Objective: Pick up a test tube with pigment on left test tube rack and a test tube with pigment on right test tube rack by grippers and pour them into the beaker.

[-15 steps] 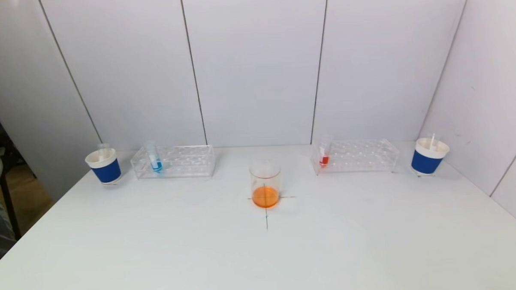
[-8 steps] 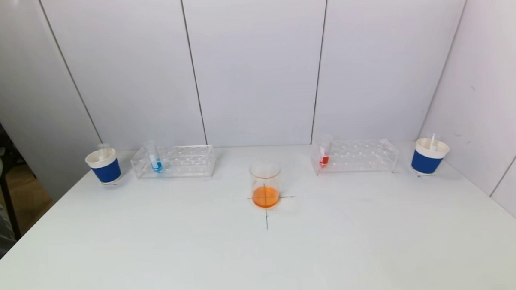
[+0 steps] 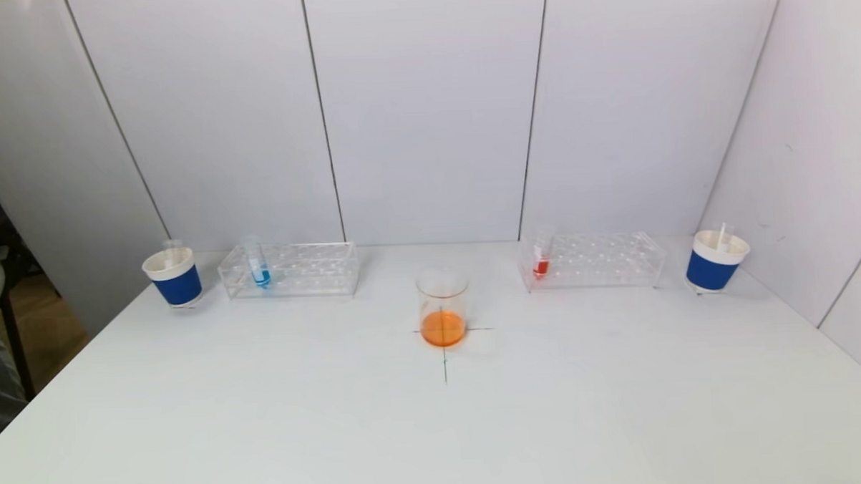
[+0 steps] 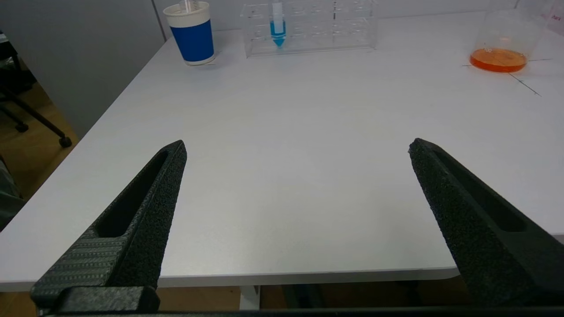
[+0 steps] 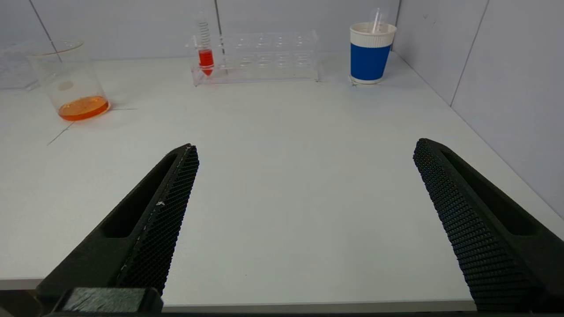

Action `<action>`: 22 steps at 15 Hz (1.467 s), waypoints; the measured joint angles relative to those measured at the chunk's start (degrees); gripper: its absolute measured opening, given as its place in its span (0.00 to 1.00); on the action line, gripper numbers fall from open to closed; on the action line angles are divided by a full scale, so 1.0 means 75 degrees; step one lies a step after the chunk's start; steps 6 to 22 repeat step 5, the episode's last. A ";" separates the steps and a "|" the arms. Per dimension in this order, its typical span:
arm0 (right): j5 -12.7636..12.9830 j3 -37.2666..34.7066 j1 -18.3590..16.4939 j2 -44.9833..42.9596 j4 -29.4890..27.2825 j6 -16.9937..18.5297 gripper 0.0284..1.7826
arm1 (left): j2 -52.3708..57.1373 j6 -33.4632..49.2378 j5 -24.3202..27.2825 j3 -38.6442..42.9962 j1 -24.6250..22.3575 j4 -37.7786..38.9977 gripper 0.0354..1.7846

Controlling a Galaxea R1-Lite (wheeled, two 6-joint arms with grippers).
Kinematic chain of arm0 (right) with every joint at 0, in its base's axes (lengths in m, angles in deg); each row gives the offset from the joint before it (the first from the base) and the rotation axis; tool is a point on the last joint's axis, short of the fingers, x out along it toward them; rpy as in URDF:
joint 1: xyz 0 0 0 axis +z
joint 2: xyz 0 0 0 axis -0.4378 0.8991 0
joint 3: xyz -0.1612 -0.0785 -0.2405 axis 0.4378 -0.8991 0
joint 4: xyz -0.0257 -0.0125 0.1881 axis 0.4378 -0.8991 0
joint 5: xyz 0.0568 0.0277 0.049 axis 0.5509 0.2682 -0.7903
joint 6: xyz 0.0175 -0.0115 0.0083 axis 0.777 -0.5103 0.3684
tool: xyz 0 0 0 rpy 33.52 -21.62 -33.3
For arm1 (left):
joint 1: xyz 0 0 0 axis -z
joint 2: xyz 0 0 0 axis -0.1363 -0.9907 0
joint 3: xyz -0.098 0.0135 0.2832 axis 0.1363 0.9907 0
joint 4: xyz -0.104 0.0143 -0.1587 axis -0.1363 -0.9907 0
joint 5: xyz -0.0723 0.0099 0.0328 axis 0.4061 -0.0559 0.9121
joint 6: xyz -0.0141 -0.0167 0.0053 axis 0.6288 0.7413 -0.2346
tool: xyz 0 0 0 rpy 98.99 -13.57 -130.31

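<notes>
Test tube with blue pigment [image 3: 259,266] stands upright at the left end of the left rack [image 3: 290,270], just as a second ago; nothing on the surface [image 3: 437,428] has shifted. The red-pigment tube [image 3: 541,258] sits at the left end of the right rack [image 3: 592,261]. Left end effector [image 4: 295,147] and right end effector [image 5: 304,149] hang at the near edge, fingers spread wide, empty, well apart from both tubes. The beaker [image 3: 443,308], centred between the racks, holds orange liquid. A blue cup [image 3: 173,277] stands left of the left rack, another [image 3: 716,261] right of the right rack.
</notes>
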 joint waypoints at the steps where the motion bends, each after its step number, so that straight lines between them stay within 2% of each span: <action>1: -0.0002 0.0000 0.0000 0.0000 0.0000 0.0008 0.99 | 0.0000 0.0003 0.0007 0.0000 0.0000 0.0000 0.99; 22: 0.0000 0.0000 0.0000 0.0000 0.0002 0.0011 0.99 | 0.0000 0.0003 0.0000 0.0000 0.0000 0.0000 0.99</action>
